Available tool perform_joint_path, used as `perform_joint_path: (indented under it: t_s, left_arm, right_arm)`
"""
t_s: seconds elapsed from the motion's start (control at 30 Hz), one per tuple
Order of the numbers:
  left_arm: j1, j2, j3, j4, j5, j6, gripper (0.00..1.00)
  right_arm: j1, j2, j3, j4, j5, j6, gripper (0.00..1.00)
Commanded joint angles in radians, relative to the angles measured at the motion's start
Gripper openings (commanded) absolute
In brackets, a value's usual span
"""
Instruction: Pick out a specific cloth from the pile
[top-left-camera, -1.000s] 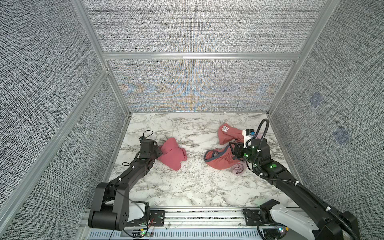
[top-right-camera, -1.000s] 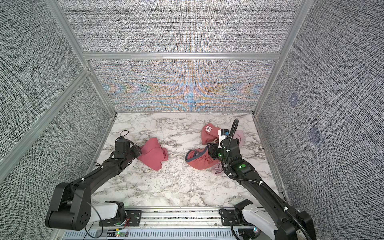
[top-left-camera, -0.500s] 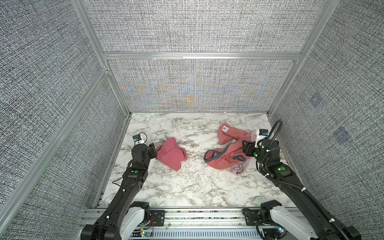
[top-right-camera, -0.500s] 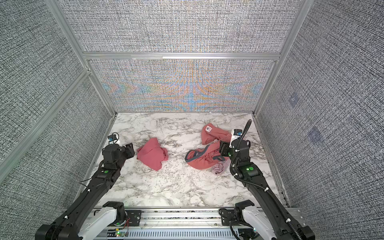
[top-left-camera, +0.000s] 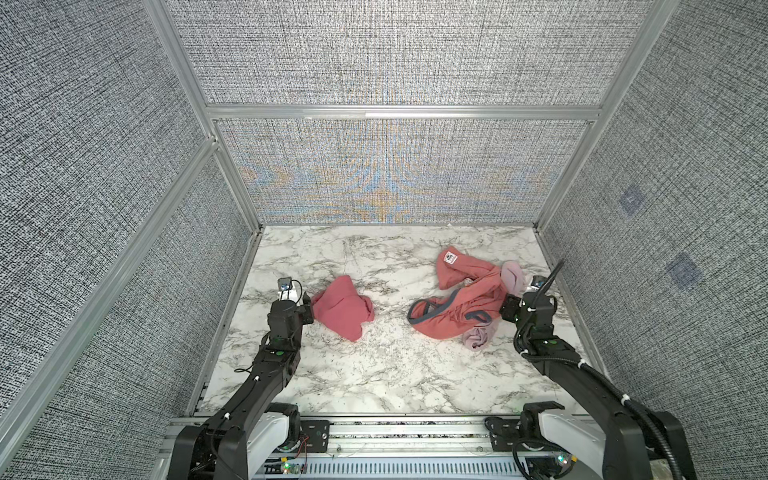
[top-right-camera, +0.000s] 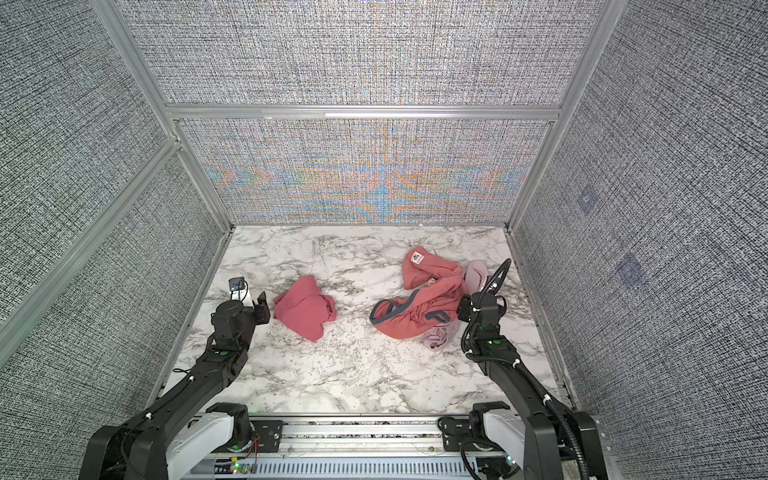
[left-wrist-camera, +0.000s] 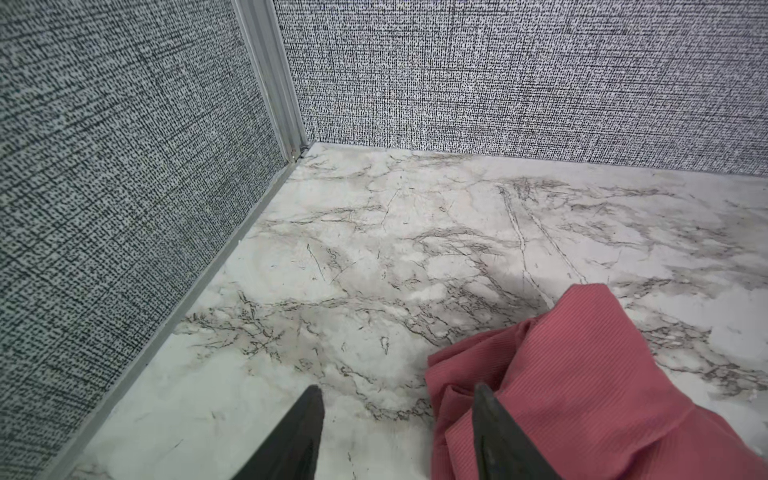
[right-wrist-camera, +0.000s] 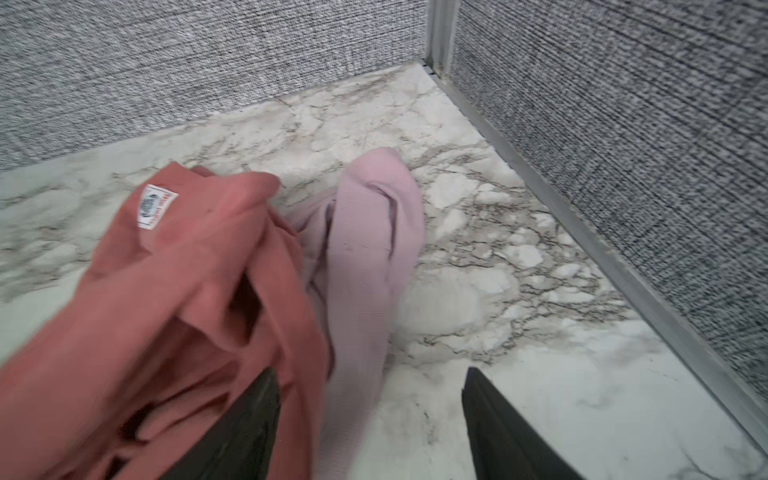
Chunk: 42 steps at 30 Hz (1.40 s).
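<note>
One white patch (right-wrist-camera: 156, 206) in the pile (top-left-camera: 455, 322) bears print you cannot read. Your cloth (top-left-camera: 340, 311) is plain ribbed salmon-red. Your left gripper (left-wrist-camera: 397, 385) and right gripper (right-wrist-camera: 370, 370) have fingers spread, holding nothing.

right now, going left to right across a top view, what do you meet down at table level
left gripper → plain salmon-red cloth → salmon-red garment with grey-blue edging → right gripper

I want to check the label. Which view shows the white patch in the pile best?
The right wrist view: the white patch is close and unobstructed, though blurred. In both top views the patch is tiny; the left wrist view misses it.
</note>
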Motion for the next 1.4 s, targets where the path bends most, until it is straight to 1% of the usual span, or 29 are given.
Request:
perform_joint_path:
  t_s: [0.0,0.03,0.13,0.2,0.27,0.3,0.37,0.47,0.5,0.63,0.7,0.8,0.87,1.0,1.1,1.23,1.37]
  left_arm:
    - [0.0,-0.011,-0.037,0.152,-0.01,0.079,0.59]
    - [0.0,-0.017,-0.053,0.172,-0.009,0.085,0.59]
    - [0.0,-0.039,-0.111,0.25,-0.012,0.091,0.59]
    - [0.001,-0.027,-0.164,0.359,-0.02,0.097,0.6]
    - [0.0,-0.004,-0.198,0.445,-0.001,0.116,0.6]
    - [0.0,0.008,-0.204,0.462,0.017,0.12,0.6]
    - [0.001,0.031,-0.197,0.461,0.038,0.119,0.59]
    - [0.001,0.074,-0.178,0.45,0.003,0.091,0.59]
    - [0.001,0.091,-0.181,0.473,0.005,0.105,0.59]
    - [0.0,0.128,-0.196,0.552,0.002,0.103,0.6]
    - [0.0,0.156,-0.207,0.616,-0.001,0.125,0.6]
    - [0.0,0.22,-0.2,0.698,-0.019,0.142,0.6]
    - [0.001,0.258,-0.182,0.717,-0.004,0.151,0.6]
    - [0.001,0.388,-0.144,0.799,0.023,0.176,0.6]
    - [0.003,0.458,-0.134,0.86,0.019,0.193,0.6]
    - [0.011,0.461,-0.12,0.835,0.017,0.181,0.61]
    - [0.023,0.464,-0.103,0.804,0.026,0.169,0.61]
  right_arm:
    - [-0.009,-0.021,-0.058,0.193,0.073,-0.052,0.72]
    - [-0.009,-0.023,-0.087,0.245,0.064,-0.065,0.72]
    - [-0.013,-0.004,-0.184,0.477,0.041,-0.089,0.74]
    - [-0.015,0.055,-0.221,0.628,0.01,-0.157,0.76]
    - [-0.016,0.107,-0.207,0.649,0.039,-0.171,0.77]
    - [-0.016,0.133,-0.194,0.646,0.054,-0.167,0.77]
    - [-0.018,0.188,-0.184,0.679,0.043,-0.183,0.77]
    - [-0.018,0.26,-0.194,0.792,0.034,-0.194,0.77]
    - [-0.017,0.278,-0.195,0.816,0.025,-0.216,0.78]
    - [-0.018,0.329,-0.192,0.876,0.023,-0.232,0.78]
    - [-0.018,0.367,-0.194,0.923,0.017,-0.242,0.78]
    - [-0.018,0.42,-0.185,0.952,0.007,-0.243,0.78]
    - [-0.018,0.457,-0.18,0.977,0.006,-0.244,0.78]
    - [-0.018,0.522,-0.177,1.036,0.001,-0.254,0.78]
    - [-0.024,0.512,-0.164,0.993,-0.004,-0.24,0.79]
    - [-0.029,0.512,-0.135,0.937,-0.027,-0.244,0.81]
    - [-0.036,0.508,-0.09,0.846,-0.054,-0.244,0.81]
